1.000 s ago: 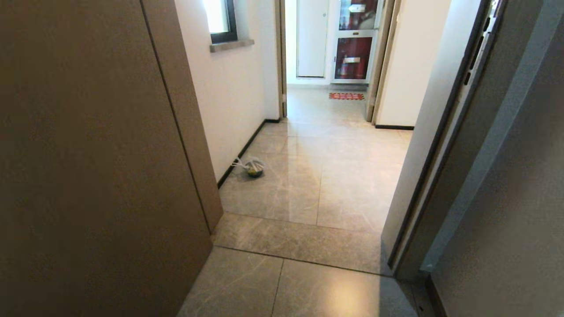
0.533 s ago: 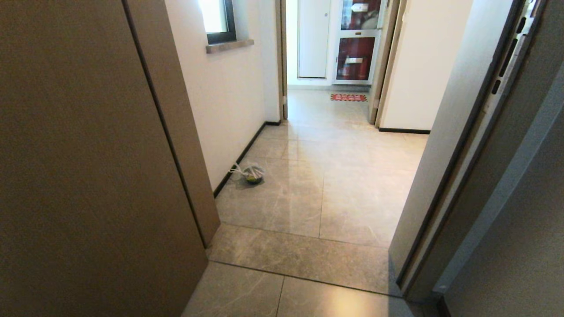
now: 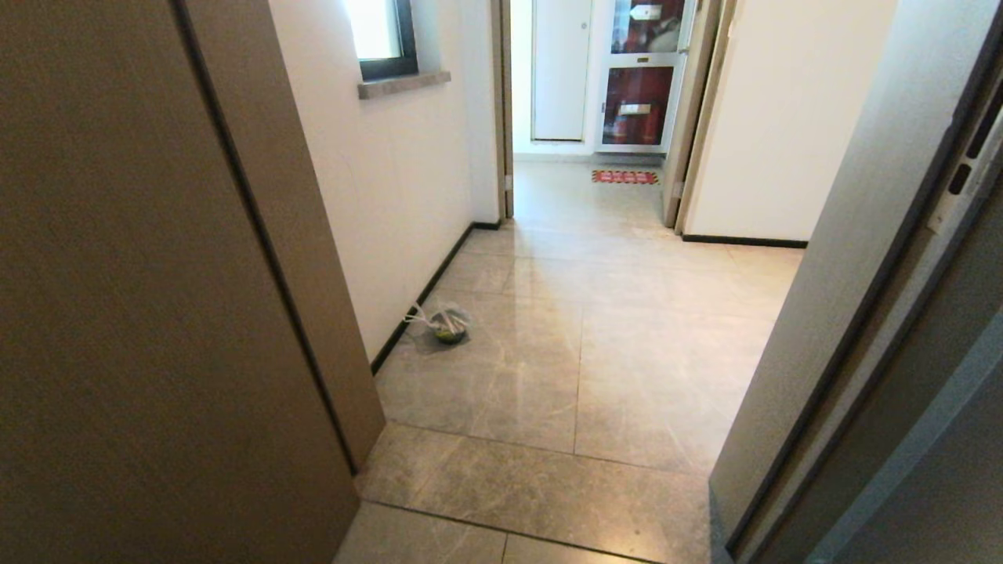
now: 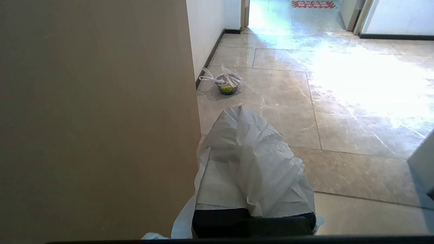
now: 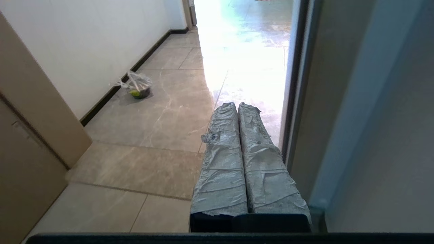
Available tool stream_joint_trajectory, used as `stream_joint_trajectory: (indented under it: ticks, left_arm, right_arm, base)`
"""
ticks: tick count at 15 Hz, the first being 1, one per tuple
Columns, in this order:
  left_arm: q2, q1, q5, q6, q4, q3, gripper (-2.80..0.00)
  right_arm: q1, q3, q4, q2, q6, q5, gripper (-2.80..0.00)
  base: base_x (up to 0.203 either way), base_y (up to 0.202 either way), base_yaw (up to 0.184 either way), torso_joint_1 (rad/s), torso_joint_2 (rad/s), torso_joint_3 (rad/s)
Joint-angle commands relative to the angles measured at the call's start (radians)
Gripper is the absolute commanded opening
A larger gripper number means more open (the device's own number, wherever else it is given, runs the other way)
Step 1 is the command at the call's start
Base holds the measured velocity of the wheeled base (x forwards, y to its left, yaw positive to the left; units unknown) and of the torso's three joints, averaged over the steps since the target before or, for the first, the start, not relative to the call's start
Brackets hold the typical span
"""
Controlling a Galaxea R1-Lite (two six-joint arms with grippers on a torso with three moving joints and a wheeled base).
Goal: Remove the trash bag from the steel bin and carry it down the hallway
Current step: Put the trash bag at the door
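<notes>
Between our left gripper's (image 4: 237, 142) closed jaws hangs the trash bag (image 4: 257, 169); our right gripper (image 5: 239, 112) is closed, empty, above the hallway (image 3: 627, 329) floor.

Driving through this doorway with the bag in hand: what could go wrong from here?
The trash bag, draped loosely over the shut left jaws, hangs close to the brown panel and could snag or slip.
The right gripper is near the door frame; drifting right could clip it.
A second bag lies on the floor by the left wall; the base could run over it.
</notes>
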Motion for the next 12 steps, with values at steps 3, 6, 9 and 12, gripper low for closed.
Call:
stream_joint_trajectory:
  ticks: [3,6,9,12]
  left_arm:
    - [0.001,0.0,0.0,-0.003,0.0,0.0,-2.8]
    - [0.001,0.0,0.0,-0.001,0.001,0.0,-2.8]
    - [0.001,0.0,0.0,-0.001,0.0,0.0,-2.8]
    - [0.001,0.0,0.002,-0.005,0.0,0.0,-2.8]
  right_arm:
    - [0.001,0.0,0.0,0.0,0.001,0.0,-2.8]
    - [0.0,0.0,0.0,0.0,0.001,0.0,-2.8]
    - [0.001,0.0,0.0,0.0,0.001,0.0,-2.8]
    - [0.001,0.0,0.0,0.0,0.001,0.0,-2.8]
  base:
    - [0.194,0.0,0.001,0.007,0.0,0.002]
    - [0.192,0.0,0.001,0.002,0.0,0.001]
    - [0.192,0.0,0.001,0.004,0.0,0.004]
    - [0.193,0.0,0.0,-0.001,0.0,0.001]
